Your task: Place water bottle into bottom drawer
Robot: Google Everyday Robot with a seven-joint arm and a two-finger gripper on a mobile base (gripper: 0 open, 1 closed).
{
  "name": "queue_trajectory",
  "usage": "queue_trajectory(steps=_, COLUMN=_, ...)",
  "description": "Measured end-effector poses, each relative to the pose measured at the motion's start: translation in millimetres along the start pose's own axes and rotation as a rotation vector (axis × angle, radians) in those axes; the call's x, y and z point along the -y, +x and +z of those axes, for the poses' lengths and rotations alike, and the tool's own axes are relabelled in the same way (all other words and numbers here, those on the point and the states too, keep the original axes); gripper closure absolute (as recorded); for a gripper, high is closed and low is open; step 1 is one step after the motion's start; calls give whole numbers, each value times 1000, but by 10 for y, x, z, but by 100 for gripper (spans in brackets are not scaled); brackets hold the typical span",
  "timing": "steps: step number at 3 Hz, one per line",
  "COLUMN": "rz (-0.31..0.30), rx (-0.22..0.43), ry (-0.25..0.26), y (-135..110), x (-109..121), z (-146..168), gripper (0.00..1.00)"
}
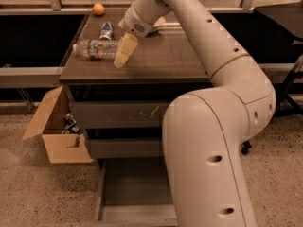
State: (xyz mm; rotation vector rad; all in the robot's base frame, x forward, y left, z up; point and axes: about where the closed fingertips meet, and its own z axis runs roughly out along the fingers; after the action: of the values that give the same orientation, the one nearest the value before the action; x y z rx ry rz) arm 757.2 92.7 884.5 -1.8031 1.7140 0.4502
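The water bottle (96,48) lies on its side on the dark cabinet top (165,56), near the left edge, with its cap pointing left. My gripper (121,56) hangs over the cabinet top just to the right of the bottle's base, with its cream tips pointing down and left, close to the bottle or touching it. The bottom drawer (135,190) is pulled out at floor level below the cabinet, and its flat floor shows. My arm's large body hides the drawer's right part.
A short blue-and-silver can (107,30) stands behind the bottle. An orange ball (98,9) sits at the back left corner. An open cardboard box (56,134) stands on the floor left of the cabinet. The top drawer front (118,113) is scratched and shut.
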Motion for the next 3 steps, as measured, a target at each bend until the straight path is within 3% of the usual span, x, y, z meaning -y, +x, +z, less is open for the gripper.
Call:
queue_trajectory(steps=2, rz=23, rx=-1, ry=-15, y=-69, x=108, z=309, gripper=0)
queue_trajectory(steps=3, rz=34, rx=-9, ry=-33, y=-52, x=119, z=446, gripper=16)
